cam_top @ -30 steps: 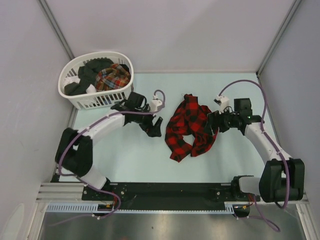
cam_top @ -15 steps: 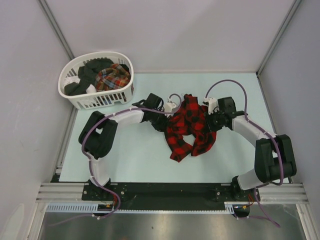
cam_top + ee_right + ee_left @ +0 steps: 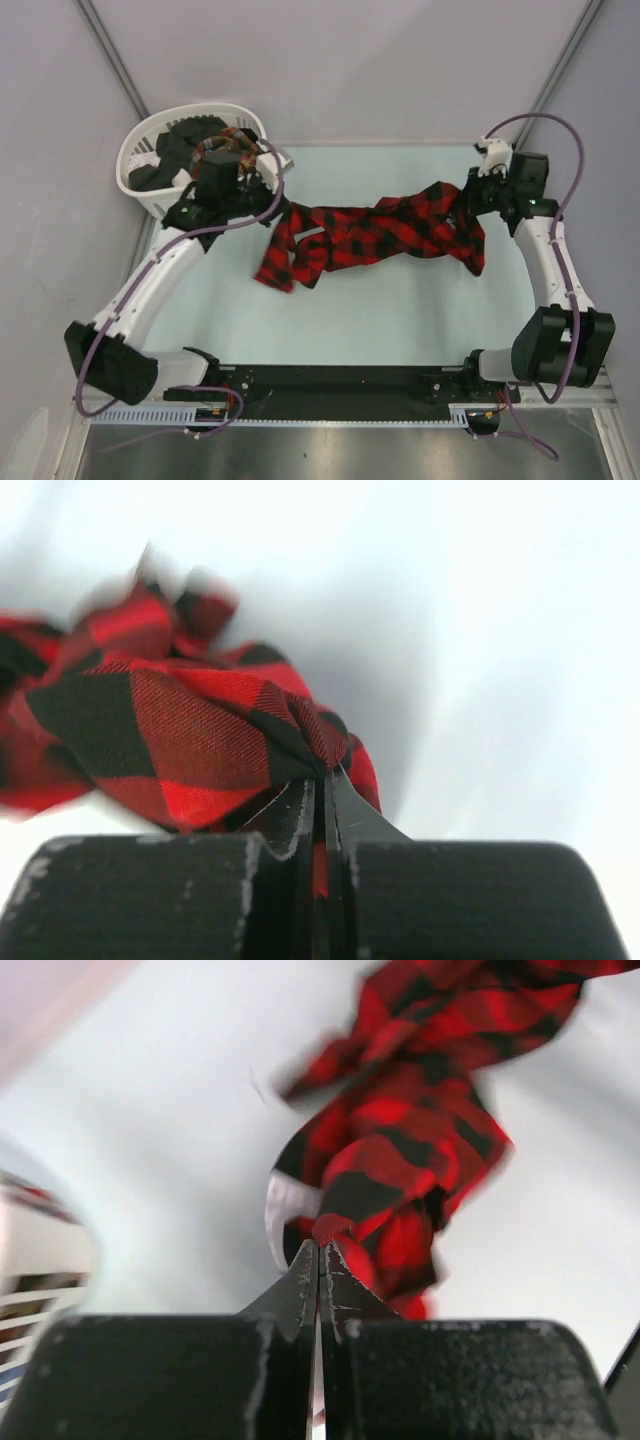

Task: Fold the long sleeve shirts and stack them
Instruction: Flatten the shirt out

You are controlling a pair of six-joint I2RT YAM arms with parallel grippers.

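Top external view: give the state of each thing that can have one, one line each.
red-and-black shirt: unfolded, twisted, stretched between both pincers.
left pincer: shut on the shirt's left end.
right pincer: shut on its right end.
basket: holds a plaid shirt and dark clothes.

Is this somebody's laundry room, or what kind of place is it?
Probably a robot test booth, not a home. Plain walls box in a pale table. The left arm and right arm, bolted to a metal rail, stretch a red-and-black checked shirt beside a white laundry basket.
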